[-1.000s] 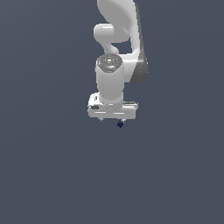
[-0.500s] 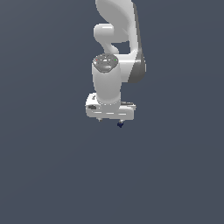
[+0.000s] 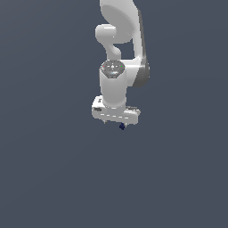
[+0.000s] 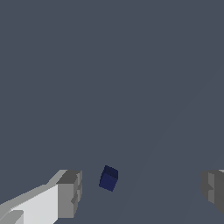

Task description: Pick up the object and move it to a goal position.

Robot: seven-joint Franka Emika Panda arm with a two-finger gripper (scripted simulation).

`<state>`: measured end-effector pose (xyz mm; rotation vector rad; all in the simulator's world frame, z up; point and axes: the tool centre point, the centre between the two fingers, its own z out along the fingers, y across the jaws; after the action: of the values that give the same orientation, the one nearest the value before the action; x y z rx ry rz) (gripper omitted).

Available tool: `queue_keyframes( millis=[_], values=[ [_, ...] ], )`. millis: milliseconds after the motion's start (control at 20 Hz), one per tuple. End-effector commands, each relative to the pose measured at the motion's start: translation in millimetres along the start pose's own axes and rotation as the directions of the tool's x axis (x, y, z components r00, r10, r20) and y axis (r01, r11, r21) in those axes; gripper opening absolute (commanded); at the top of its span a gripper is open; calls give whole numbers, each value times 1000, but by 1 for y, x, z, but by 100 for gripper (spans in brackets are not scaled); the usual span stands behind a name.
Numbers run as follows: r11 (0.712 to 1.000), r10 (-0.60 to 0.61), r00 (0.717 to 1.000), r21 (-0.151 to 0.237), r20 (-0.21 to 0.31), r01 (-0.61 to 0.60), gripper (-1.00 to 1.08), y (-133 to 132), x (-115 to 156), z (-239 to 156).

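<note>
The object is a tiny dark navy-blue cube (image 4: pixel 108 178). In the wrist view it lies between my two grey fingers (image 4: pixel 70 194), nearer to one of them and touching neither. My gripper (image 4: pixel 142 192) is open, its fingers far apart. In the exterior view the cube (image 3: pixel 122 127) peeks out just under the white gripper (image 3: pixel 116 121), which points down from the white arm (image 3: pixel 116 84). The fingers are mostly hidden behind the hand there.
A plain dark grey-blue surface (image 3: pixel 53 169) fills both views. No other objects or edges show.
The arm and gripper have shifted slightly toward the exterior view's right and a little lower. The cube stays at the same place under the gripper.
</note>
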<state>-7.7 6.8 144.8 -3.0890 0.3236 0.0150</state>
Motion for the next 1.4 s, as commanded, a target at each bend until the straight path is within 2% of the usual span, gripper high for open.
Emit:
queue_keyframes(
  millis=[0, 300, 750, 1050, 1350],
  values=[
    [999, 36, 999, -3, -1, -36, 100, -4, -6, 9],
    [988, 153, 988, -12, -5, -153, 100, -14, -26, 35],
    [951, 309, 951, -23, -17, -309, 100, -24, -56, 69],
    [931, 364, 931, -26, -23, -364, 100, -27, -68, 80],
    [923, 382, 924, -27, -25, -383, 100, -27, -72, 84]
  ],
)
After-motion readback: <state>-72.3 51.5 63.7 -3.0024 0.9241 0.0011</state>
